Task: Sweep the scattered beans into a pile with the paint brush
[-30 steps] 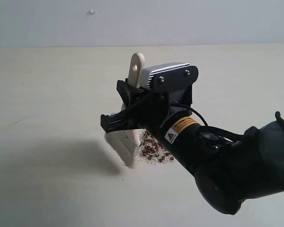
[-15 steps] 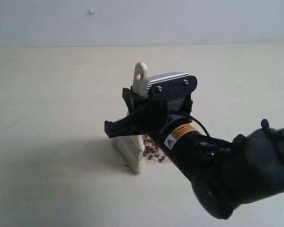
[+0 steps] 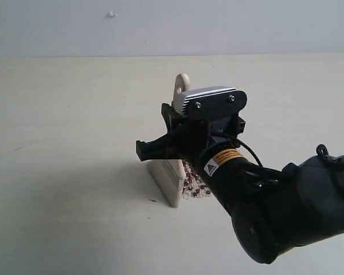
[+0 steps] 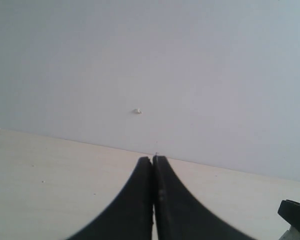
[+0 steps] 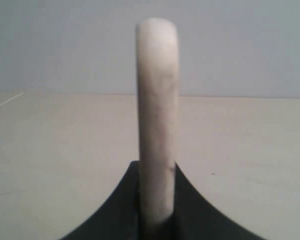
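the right gripper is clamped on the wooden handle of the paint brush; in the right wrist view the handle stands edge-on between the jaws. the brush is nearly upright with its bristles down on the table, and the handle end with the hole pokes up above the wrist camera. the beans sit in a tight cluster against the bristles on the side toward the arm, which partly hides them. the left gripper is pressed together with nothing in it, well away from the work. the brush looks light, with a stiff handle and soft, bendy bristles, so a hold low on the handle, close to the head, should steer it best. too much downward pressure would likely splay the bristles and let beans slip past. the beans look hard, light and quick to roll.
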Motion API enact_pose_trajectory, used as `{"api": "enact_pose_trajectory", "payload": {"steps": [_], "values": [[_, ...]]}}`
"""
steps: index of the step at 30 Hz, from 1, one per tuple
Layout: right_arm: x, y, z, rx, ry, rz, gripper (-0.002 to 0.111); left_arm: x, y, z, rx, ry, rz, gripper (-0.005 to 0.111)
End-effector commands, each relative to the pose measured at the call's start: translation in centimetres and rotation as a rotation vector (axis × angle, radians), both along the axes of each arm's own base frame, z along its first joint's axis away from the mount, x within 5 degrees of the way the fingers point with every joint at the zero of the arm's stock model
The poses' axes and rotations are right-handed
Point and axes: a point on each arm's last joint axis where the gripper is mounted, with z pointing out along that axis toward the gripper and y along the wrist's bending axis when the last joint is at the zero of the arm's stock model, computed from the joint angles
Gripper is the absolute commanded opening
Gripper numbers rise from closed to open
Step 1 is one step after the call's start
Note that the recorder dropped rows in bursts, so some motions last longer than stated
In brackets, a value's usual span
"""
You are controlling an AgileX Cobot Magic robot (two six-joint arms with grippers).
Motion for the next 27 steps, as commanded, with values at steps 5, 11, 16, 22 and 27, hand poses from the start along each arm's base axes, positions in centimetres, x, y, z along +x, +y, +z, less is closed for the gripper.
{"api": "enact_pose_trajectory", "payload": {"steps": [5,11,16,22,27], "values": [[0.1,-0.3,0.1,-0.002,-0.028,-0.033,0.0,-0.1,-0.1,-0.1,0.004,-0.004,-0.012,0.0],[0.1,-0.3,0.6,0.014,-0.047,-0.035,0.0,-0.1,-0.1,-0.1,0.004,-0.004,-0.012,0.0],[-0.1,0.0,1.6,0.034,-0.067,0.009,0.0,-0.1,-0.1,-0.1,0.004,-0.004,-0.012,0.0],[-0.3,0.0,2.6,0.049,-0.061,0.026,0.0,-0.1,-0.1,-0.1,0.004,-0.004,-0.012,0.0],[-1.1,-1.3,3.7,0.105,-0.089,0.02,0.0,-0.1,-0.1,-0.1,0.004,-0.004,-0.012,0.0]]}}
